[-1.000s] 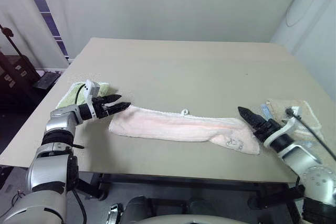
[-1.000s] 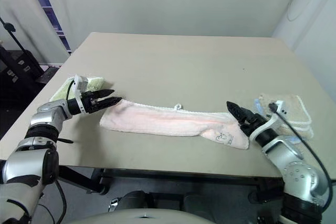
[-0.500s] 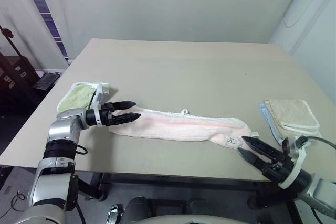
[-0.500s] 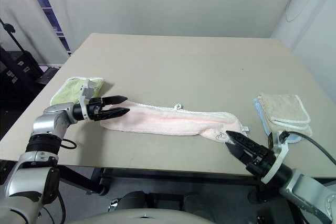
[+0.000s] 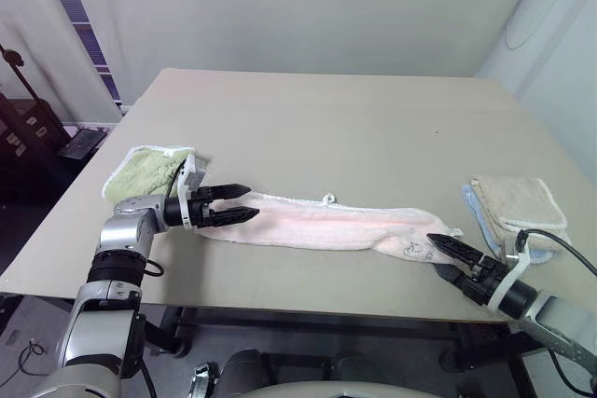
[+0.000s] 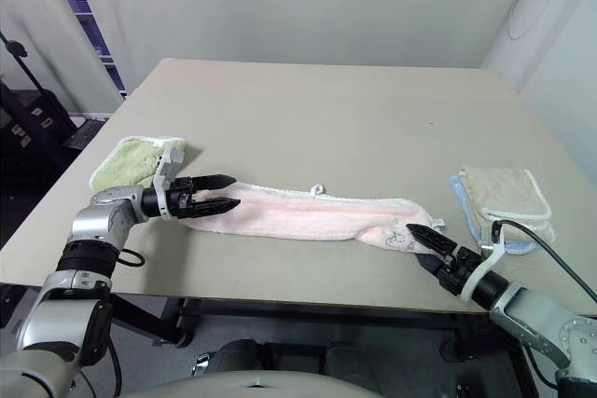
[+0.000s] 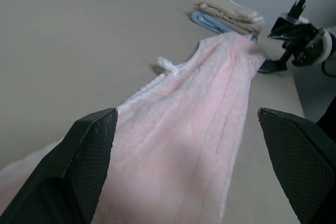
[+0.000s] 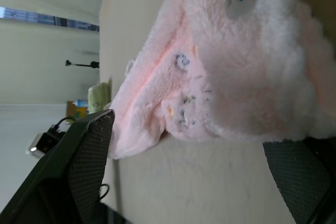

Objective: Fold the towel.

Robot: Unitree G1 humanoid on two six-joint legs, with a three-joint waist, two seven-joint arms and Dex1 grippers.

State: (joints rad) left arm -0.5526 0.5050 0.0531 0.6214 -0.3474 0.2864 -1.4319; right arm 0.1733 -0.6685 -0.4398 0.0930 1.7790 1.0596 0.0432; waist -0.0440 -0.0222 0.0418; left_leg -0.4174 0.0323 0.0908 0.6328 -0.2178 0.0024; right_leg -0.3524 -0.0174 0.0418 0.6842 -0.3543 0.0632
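On a broad tan table (image 5: 354, 128) set against pale walls, we find the towel (image 5: 322, 228) lying as one long pink strip across the near part of the surface, its white loop tag (image 5: 327, 199) on the far edge. Our left gripper (image 5: 235, 203) sits at the strip's left end with its fingers spread, one above and one at the cloth, holding nothing. Our right gripper (image 5: 446, 247) is just beside the right end, low at the table's near edge, also spread and empty. We judge the step to be the approach to both ends for the next fold; the lengthwise fold looks done. The next move calls for each gripper to pinch its end cleanly through all layers, so one end can be carried over the other. Counting: one pink towel, one light green towel (image 5: 142, 170) at the left, one beige towel (image 5: 519, 202) on one pale blue towel (image 5: 474, 203) at the right, two grippers.
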